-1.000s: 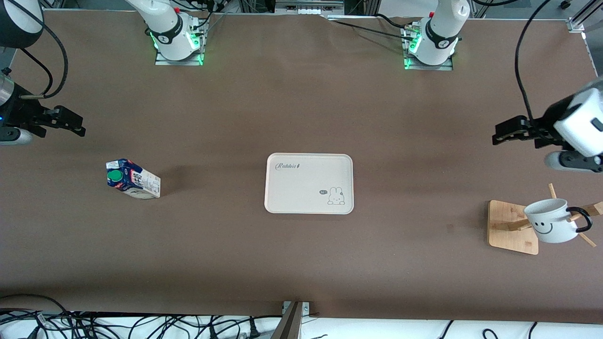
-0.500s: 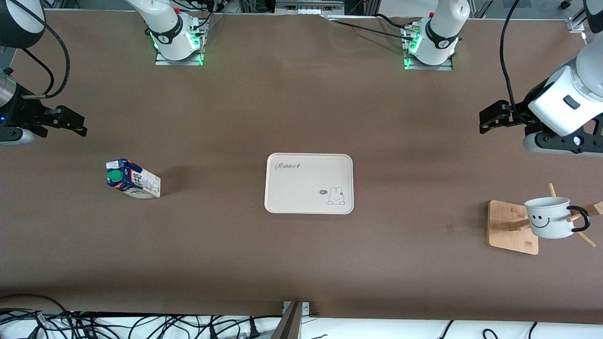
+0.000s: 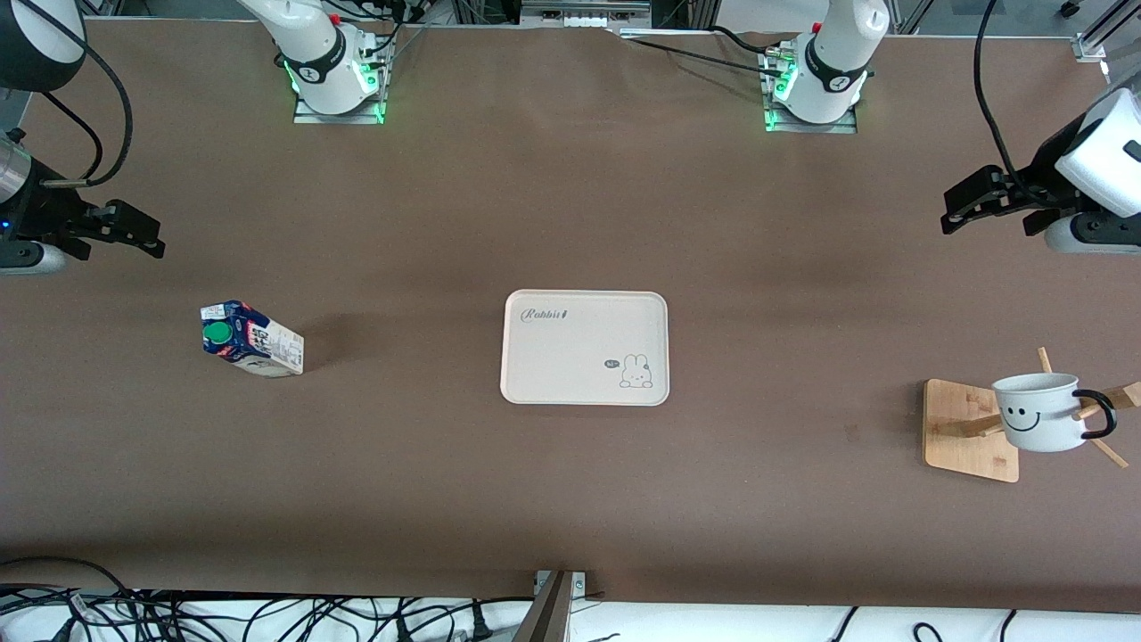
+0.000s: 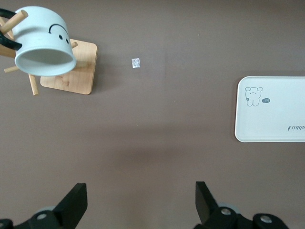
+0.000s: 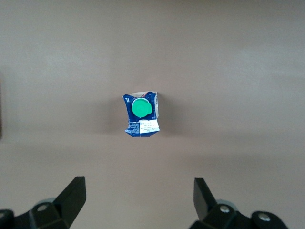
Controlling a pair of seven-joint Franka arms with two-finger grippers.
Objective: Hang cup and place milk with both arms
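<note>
One half is complete: the cup (image 3: 1037, 412) hangs on the rack (image 3: 970, 431) at lower right, the spread left gripper (image 3: 961, 203) has withdrawn upward, and the spread right gripper (image 3: 143, 234) waits above the milk (image 3: 251, 340), left of the tray (image 3: 584, 348).

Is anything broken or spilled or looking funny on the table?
Nothing looks broken or spilled. The cup hangs on the wooden rack, the milk stands upright toward the right arm's end, and the tray lies flat. One oddity: a tiny pale scrap lies on the table near the rack. Both grippers, left and right, hang open.
</note>
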